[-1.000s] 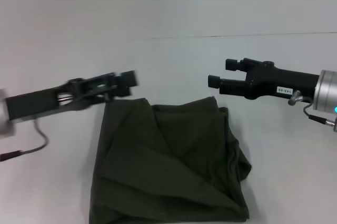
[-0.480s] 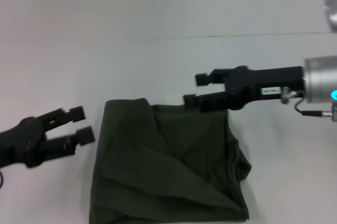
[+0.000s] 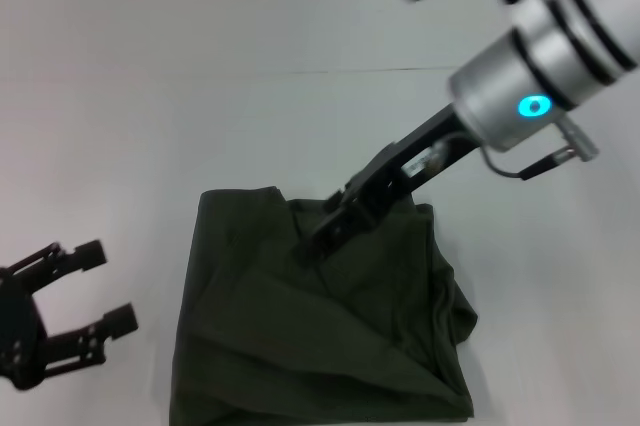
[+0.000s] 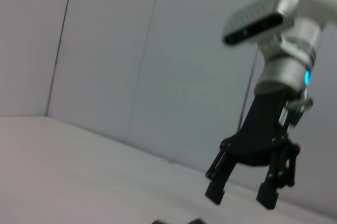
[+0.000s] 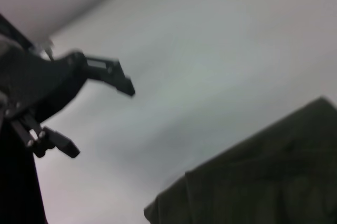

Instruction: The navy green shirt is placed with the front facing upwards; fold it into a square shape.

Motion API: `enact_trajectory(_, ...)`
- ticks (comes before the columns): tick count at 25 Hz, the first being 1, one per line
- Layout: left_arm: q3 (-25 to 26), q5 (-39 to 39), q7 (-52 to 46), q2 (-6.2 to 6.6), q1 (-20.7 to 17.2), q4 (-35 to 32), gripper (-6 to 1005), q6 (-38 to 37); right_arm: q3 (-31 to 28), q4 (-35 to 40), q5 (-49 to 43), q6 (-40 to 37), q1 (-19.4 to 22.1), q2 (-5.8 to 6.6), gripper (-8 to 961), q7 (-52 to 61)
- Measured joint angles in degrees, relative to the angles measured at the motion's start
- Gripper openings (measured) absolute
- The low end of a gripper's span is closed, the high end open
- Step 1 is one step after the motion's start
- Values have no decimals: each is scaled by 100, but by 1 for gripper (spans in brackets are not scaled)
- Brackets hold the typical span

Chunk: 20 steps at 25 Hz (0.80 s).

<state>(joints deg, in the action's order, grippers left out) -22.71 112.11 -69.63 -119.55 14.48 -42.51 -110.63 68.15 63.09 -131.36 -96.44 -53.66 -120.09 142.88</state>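
Note:
The navy green shirt [image 3: 320, 336] lies folded into a rough, rumpled rectangle on the white table, its lettering hidden. My right gripper [image 3: 322, 231] slants down from the upper right over the shirt's far edge. The left wrist view shows this gripper [image 4: 243, 196] open with nothing between its fingers. Whether it touches the cloth I cannot tell. My left gripper [image 3: 112, 284] is low on the left, clear of the shirt's left side, open and empty. In the right wrist view, the left gripper [image 5: 100, 116] shows beside a corner of the shirt [image 5: 263, 176].
The white table [image 3: 300, 126] stretches around the shirt on all sides, with a thin seam line across the far part. A pale wall stands behind the right arm in the left wrist view. Nothing else lies on the table.
My left gripper has pulled back from the shirt's far left corner to the near left. My right arm has swung up, tilting its gripper down over the shirt's far edge.

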Motion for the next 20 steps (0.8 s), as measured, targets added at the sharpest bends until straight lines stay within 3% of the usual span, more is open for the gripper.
enact_trajectory(9, 266, 35, 707, -146, -551, -231, 904, 116, 1122, -454, -325, 270, -840, -81, 882, 1263)
enact_trajectory(15, 303, 39, 873, -257, -633, -170, 904, 157, 1656, -1439, -336, 905, -1457, -109, 880, 1449)
enact_trajectory(20, 303, 39, 880, -343, -624, -163, 904, 188, 1979, -1797, -239, 1383, -1705, -154, 881, 1468)
